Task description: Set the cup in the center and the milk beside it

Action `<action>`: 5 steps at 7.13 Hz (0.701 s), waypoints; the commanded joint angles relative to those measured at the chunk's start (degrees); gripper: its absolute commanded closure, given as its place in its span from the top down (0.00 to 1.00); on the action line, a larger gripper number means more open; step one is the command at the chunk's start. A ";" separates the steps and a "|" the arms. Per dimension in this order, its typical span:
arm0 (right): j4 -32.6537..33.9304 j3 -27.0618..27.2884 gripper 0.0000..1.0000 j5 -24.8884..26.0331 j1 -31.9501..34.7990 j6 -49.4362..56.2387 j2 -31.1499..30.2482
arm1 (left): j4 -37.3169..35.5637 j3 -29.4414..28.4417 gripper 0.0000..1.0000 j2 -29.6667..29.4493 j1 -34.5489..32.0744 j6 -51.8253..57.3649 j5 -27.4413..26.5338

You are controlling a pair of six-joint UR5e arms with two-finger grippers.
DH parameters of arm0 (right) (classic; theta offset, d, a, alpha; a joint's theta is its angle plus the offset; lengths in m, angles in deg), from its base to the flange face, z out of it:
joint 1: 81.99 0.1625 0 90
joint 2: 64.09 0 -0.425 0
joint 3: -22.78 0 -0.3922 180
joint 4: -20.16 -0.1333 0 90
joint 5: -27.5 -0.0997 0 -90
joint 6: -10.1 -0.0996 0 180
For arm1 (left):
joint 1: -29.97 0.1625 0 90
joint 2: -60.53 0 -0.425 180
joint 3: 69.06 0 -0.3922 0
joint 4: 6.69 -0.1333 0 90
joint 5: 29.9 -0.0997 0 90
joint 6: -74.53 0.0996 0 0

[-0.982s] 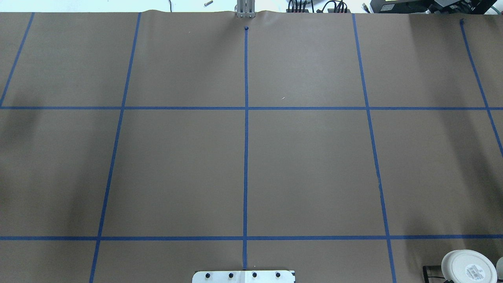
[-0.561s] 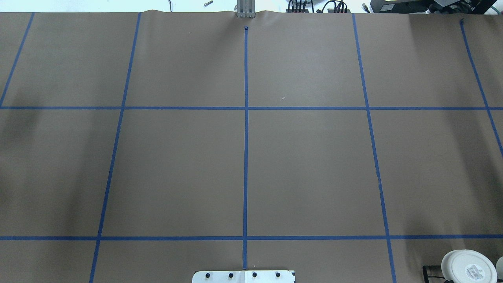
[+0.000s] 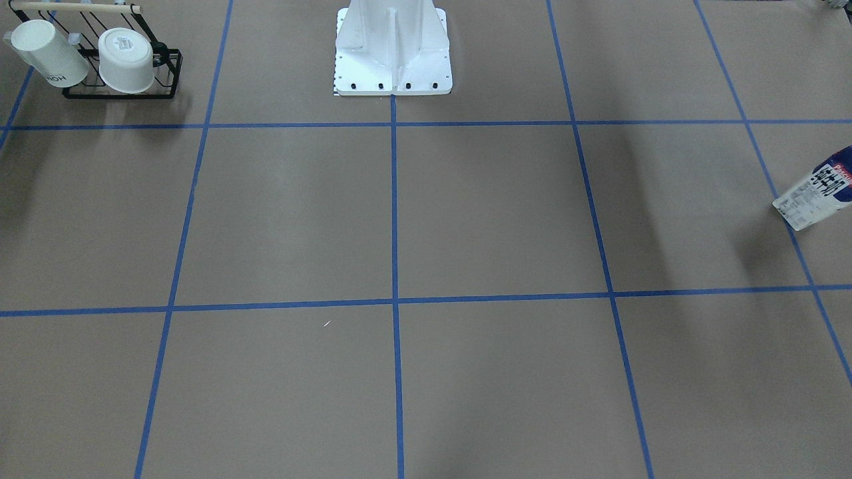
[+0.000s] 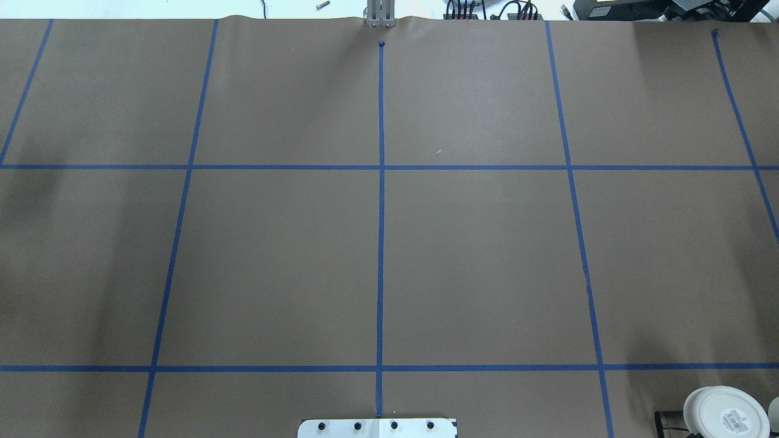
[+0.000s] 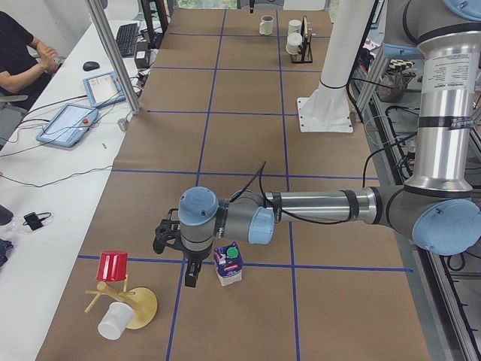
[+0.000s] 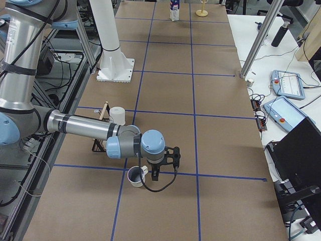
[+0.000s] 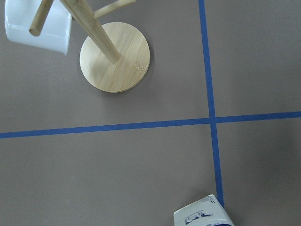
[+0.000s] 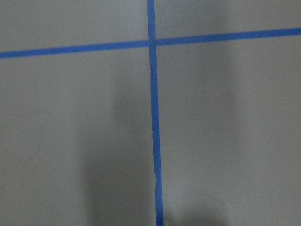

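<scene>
Overhead unchanged since last second: nothing placed yet. Small white mug (image 6: 135,176) far right of white pedestal (image 3: 393,46), right pincer (image 6: 154,174) beside it. Blue-white milk carton (image 5: 228,263) far left, left pincer (image 5: 189,277) beside it. Pincer opening: cannot tell; both empty.

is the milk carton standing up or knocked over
Upright. In the exterior left view the milk stands on its base on the table, with its green cap on top.

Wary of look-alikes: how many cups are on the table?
5: lettered cup and wider cup in the black rack; red cup and white cup on the wooden stand; small mug by the right pincer. More may be hidden.
</scene>
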 commanded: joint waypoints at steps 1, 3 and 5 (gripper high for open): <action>0.10 -0.04 1.00 0.09 -0.16 4.52 -3.85 | 0.32 0.17 0.98 0.12 -0.01 -0.01 0.01; 0.01 -3.36 1.00 0.80 -0.16 6.62 -3.77 | 0.32 0.62 0.98 0.21 -0.01 -0.01 0.01; -0.17 -6.19 1.00 1.42 -0.24 8.74 -3.15 | 0.41 0.97 0.98 0.12 -0.01 -0.01 0.01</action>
